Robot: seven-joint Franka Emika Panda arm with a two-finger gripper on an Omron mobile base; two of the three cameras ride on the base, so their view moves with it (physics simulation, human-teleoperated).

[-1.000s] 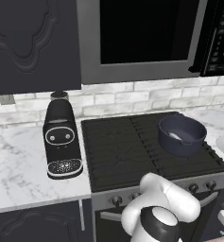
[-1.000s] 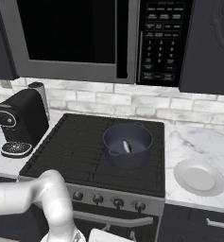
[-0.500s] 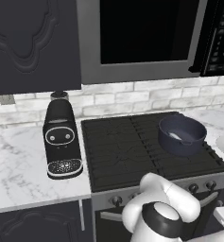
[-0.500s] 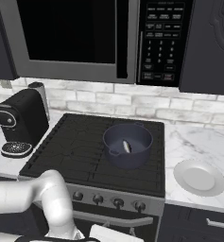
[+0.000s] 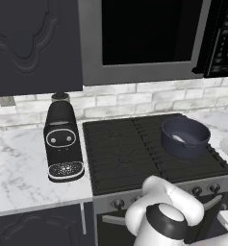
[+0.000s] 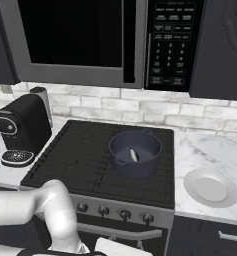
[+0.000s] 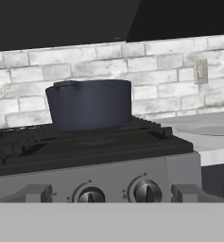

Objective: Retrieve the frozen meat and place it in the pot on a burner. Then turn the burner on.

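Note:
The dark blue-grey pot [image 5: 185, 137] [image 6: 135, 152] stands on the right rear burner [image 6: 140, 177] of the black grated cooktop. A small pale piece [image 6: 134, 155], seemingly the frozen meat, lies on the pot's bottom. My white arm [image 5: 166, 211] [image 6: 45, 210] bends down in front of the stove. The hand view looks level at the stove's front from close by, with the pot [image 7: 90, 104] above two silver-grey knobs [image 7: 90, 194] [image 7: 146, 191]. Nothing shows between the fingers, and the gripper is open.
A black coffee machine [image 5: 62, 141] [image 6: 20, 127] stands on the marble counter left of the cooktop. A white plate [image 6: 210, 187] lies on the counter to its right. The microwave [image 6: 90, 40] hangs above. Several knobs [image 6: 125, 214] line the stove front over the oven handle.
The white hand part at the bottom edge of the right base view has slid slightly further up into view. The pot and the counter things have not moved.

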